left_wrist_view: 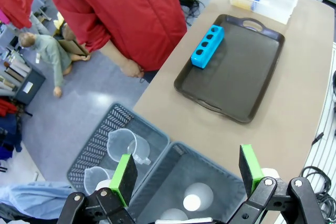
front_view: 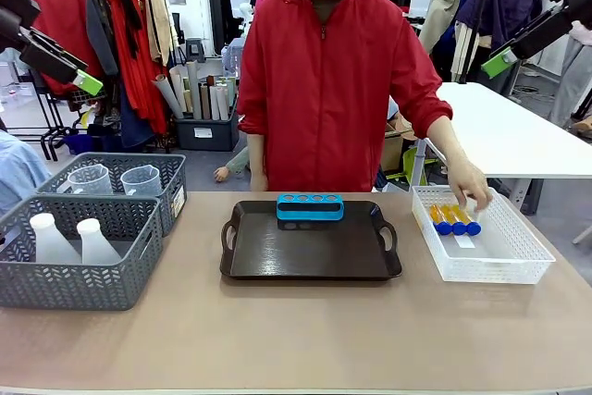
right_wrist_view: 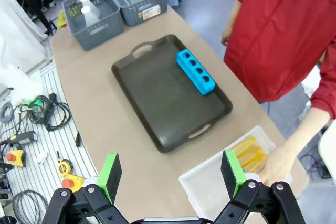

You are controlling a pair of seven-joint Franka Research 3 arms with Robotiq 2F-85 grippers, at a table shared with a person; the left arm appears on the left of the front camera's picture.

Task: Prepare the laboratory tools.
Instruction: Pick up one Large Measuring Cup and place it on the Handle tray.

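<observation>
A small blue four-hole rack [front_view: 310, 207] stands at the far edge of the dark brown tray [front_view: 305, 261]. Orange test tubes with blue caps [front_view: 453, 219] lie in the white mesh basket [front_view: 518, 261] at the right, and the person's hand [front_view: 472, 187] rests on them. Two clear beakers [front_view: 141, 179] sit in the far grey basket; two white flasks [front_view: 48, 238] stand in the near one. My left gripper [left_wrist_view: 186, 153] hangs open high above the grey baskets. High over the table's right side, my right gripper [right_wrist_view: 170, 156] is open with nothing between its fingers.
The two grey baskets [front_view: 111, 289] fill the table's left end. A person in a red jacket [front_view: 324, 80] stands at the far side behind the tray. Bare tabletop [front_view: 305, 339] runs along the near edge. Cables and tools [right_wrist_view: 37, 114] lie off the table on the robot's side.
</observation>
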